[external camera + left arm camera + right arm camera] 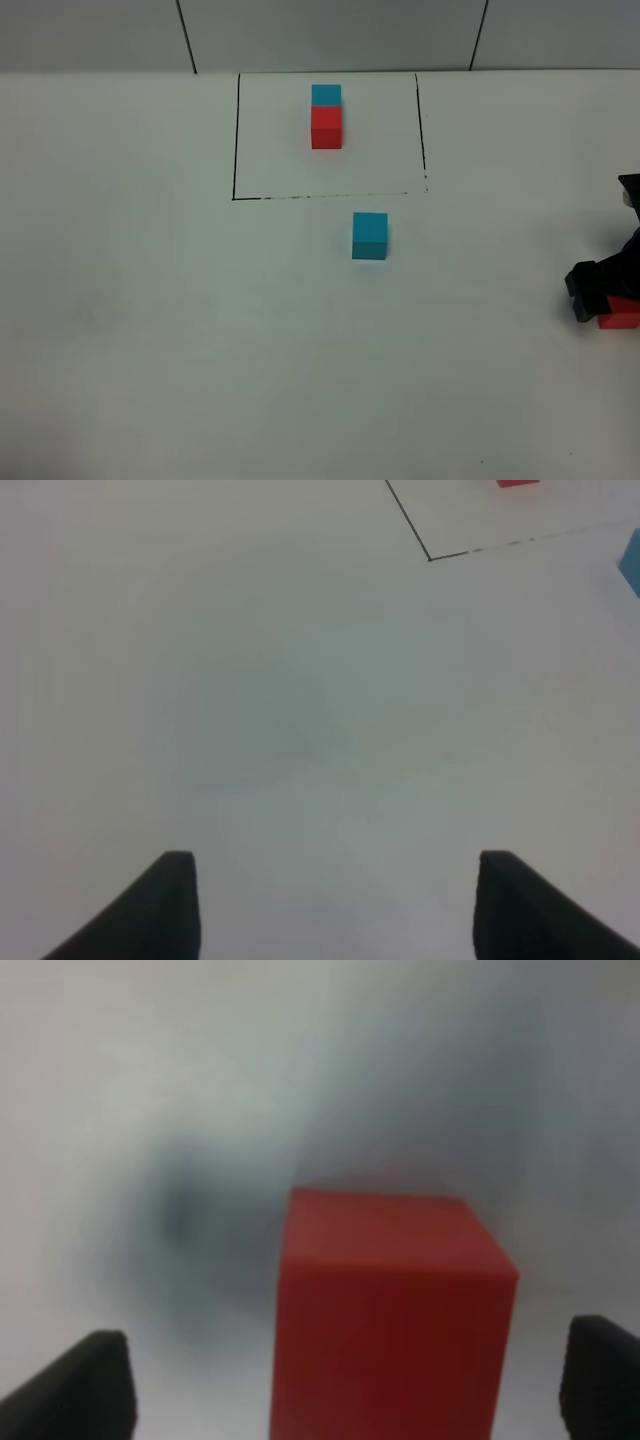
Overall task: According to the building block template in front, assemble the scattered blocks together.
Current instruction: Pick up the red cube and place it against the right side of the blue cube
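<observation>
Right gripper [350, 1360] spread, fingers either side of red cube [390, 1300] without touching, at far right of table [150, 330]; blue cube [369, 236] lies well to its left, just outside the black frame [236, 140] around the template [326, 115]; right arm nearer.

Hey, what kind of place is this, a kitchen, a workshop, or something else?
Probably a robotics lab test bench: a bare white table, a black rectangle drawn on it framing a blue-and-red block pair, and a black robot claw straddling a loose red cube.
</observation>
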`<state>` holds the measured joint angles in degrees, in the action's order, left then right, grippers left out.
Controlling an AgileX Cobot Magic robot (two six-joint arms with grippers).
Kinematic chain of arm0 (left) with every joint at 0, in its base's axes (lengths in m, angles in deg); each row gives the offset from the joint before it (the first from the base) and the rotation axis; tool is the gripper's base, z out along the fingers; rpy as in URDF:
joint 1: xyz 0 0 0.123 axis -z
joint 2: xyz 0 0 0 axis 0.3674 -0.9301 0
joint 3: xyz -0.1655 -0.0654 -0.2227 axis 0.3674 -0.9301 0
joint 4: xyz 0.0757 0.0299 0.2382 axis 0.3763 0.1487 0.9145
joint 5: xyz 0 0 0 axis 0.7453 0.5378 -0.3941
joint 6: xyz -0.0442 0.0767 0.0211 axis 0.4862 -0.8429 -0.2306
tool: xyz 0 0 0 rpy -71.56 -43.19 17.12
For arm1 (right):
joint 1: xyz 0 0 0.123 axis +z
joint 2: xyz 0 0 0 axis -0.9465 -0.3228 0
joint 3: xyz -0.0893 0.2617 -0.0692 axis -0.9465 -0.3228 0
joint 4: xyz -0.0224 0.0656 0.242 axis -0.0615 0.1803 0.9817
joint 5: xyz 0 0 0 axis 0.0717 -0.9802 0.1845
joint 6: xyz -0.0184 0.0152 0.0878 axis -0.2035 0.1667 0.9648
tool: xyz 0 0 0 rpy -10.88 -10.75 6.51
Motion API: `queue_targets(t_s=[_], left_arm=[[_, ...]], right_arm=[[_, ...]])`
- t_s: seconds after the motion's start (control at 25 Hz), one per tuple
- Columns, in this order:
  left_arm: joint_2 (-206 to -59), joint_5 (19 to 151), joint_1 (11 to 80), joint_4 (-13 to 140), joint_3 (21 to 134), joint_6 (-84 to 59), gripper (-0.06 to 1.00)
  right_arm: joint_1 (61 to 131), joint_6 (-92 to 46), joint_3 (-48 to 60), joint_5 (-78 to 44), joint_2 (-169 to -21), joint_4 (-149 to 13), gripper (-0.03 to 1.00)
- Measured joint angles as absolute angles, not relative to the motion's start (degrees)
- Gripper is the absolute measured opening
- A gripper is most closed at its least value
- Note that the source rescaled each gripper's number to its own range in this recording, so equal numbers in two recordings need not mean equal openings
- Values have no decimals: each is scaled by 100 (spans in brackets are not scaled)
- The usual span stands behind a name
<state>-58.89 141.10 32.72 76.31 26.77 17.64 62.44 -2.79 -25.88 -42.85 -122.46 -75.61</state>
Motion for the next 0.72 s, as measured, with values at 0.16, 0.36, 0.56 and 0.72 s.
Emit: queue_targets(t_s=[0.16,0.36,0.56,0.72], left_arm=[[-5889,14110,3272,7631,2677,1764,30],[-5889,14110,3272,7631,2677,1764,30],[-5889,14110,3272,7631,2677,1764,30],[-5889,14110,3272,7631,2677,1764,30]], right_arm=[[6156,-255,-2588,-4310,-12415,-7598,46],[6150,-250,-2588,-4302,-12446,-7593,1],[6150,-457,-2578,-4296,-12438,-7610,1],[6239,-1106,-2396,-4485,-12236,-7635,1]])
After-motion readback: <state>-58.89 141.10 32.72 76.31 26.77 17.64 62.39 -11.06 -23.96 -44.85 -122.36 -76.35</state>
